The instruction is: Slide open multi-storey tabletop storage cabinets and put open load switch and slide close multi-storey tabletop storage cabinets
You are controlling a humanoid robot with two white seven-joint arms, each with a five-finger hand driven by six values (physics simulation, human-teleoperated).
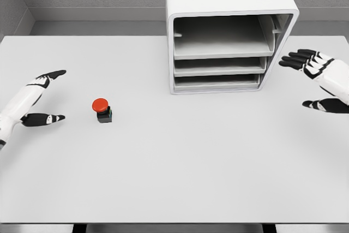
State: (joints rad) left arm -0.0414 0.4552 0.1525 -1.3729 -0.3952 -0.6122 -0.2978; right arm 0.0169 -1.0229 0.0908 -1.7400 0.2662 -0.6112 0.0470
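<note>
Flagging risks first. Load switch (101,109) is small, with a wide red mushroom cap on a short dark base, so it looks top-heavy: a sideways brush from a finger could tip it or skid it across the table (174,178) instead of capturing it. A pinch on the cap alone may let it swivel; better to get fingers down on the base.

Cabinet (229,31) sits just right of centre, three trays stacked. None looks pulled out; fronts sit roughly flush with the shell. Trays are shallow and the gaps between them are tight, so a hand hooking the wrong lip could drag the wrong storey, or shove the whole cabinet backward if it's not anchored. Dropping the switch in upright also needs clearance under the tray above, and a tall cap may snag on closing.

Positions: switch stands upright on the near-left part of the table, well apart from the cabinet. Left hand (39,97) is near it on its left, fingers spread and empty, thumb and index forming an open gap facing the switch, not touching it. Right hand (322,83) hovers just right of the cabinet, fingers extended, holding nothing, no contact with the shell.
</note>
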